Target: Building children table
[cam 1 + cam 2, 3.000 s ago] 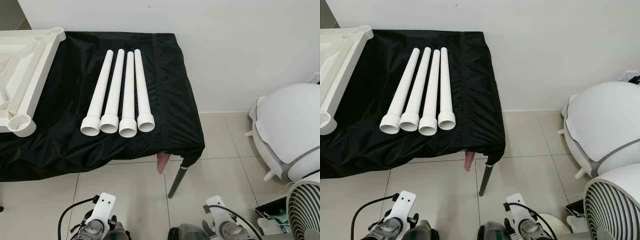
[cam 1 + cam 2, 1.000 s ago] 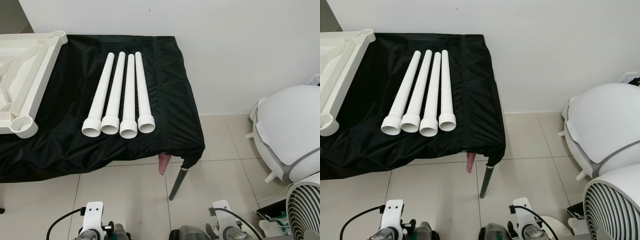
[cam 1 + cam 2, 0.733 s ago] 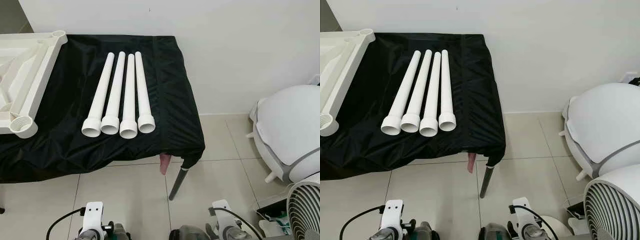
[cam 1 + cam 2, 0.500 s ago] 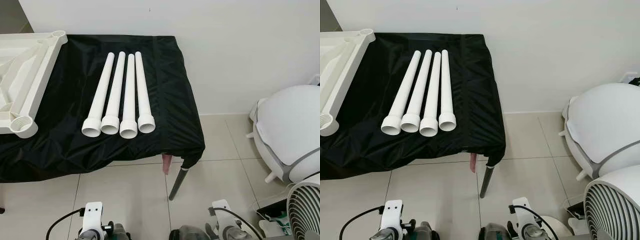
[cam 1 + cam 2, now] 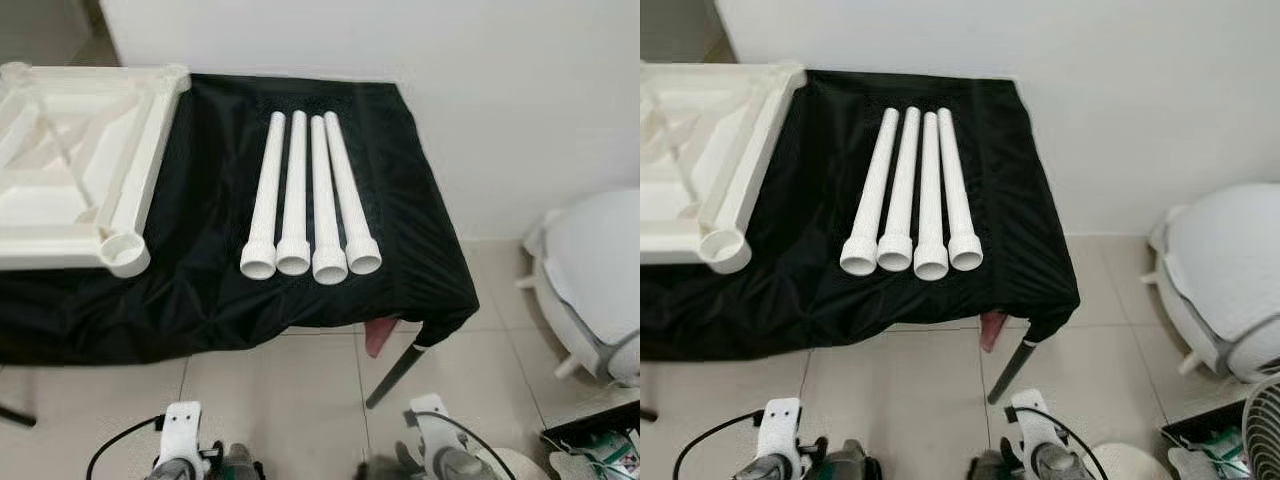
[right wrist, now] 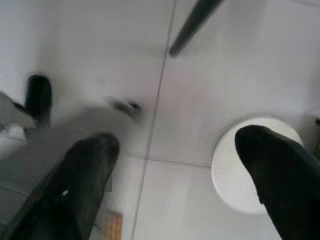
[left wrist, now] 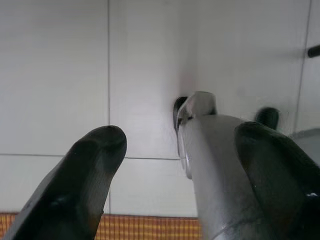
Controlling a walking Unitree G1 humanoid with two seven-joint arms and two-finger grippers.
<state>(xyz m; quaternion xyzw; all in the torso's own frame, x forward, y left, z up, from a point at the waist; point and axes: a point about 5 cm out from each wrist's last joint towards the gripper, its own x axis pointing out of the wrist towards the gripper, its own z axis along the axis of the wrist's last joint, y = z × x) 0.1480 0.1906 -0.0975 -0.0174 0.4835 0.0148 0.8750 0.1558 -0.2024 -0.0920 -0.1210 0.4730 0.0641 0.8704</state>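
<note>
Several white tube legs (image 5: 310, 195) lie side by side on a black-covered table (image 5: 200, 290), their wide threaded ends toward me. The white tabletop (image 5: 80, 170) lies upside down at the left, with a round corner socket (image 5: 125, 255) near the front edge. Both arms hang low in front of the table, wrists at the bottom of the head views. In the wrist views my left gripper (image 7: 180, 150) and right gripper (image 6: 177, 150) point at the tiled floor, each open with nothing between its fingers.
A black table leg (image 5: 395, 375) slants down at the table's front right corner, beside a pink tag (image 5: 380, 335). A white domed appliance (image 5: 600, 290) and a fan (image 5: 1265, 430) stand on the floor at the right. A white disc (image 6: 250, 165) lies on the tiles.
The whole picture has shifted right, so the camera has turned left and more of the tabletop shows. The legs and tabletop have not moved on the cloth.
</note>
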